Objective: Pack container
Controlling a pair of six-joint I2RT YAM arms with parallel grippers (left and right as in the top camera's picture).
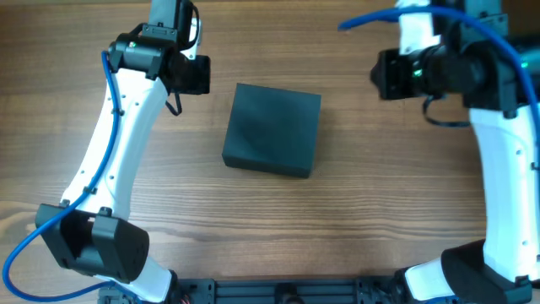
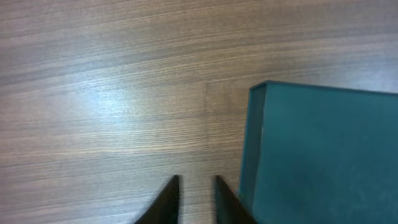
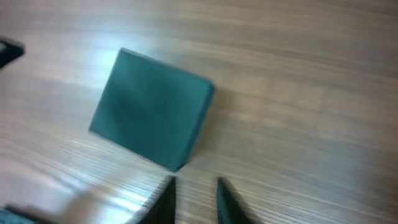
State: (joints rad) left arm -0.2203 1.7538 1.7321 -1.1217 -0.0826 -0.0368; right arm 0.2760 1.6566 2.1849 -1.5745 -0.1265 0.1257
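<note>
Mid-table: container [image 1: 272, 129], dark teal-grey, top flat and closed, resting on the wood table [image 1: 363, 219], turned slightly askew, between the two arms.
Left gripper [image 2: 196, 194]: jaws a narrow gap apart, nothing between them; tips over bare wood just beside one side wall of the container, not touching it.
Right gripper [image 3: 194, 198]: jaws also a narrow gap apart, empty; tips over bare wood near a corner of the container, apart from it.
Overhead: left wrist up-left of the container, right wrist up-right and farther off.
Right wrist view: somewhat blurred.
</note>
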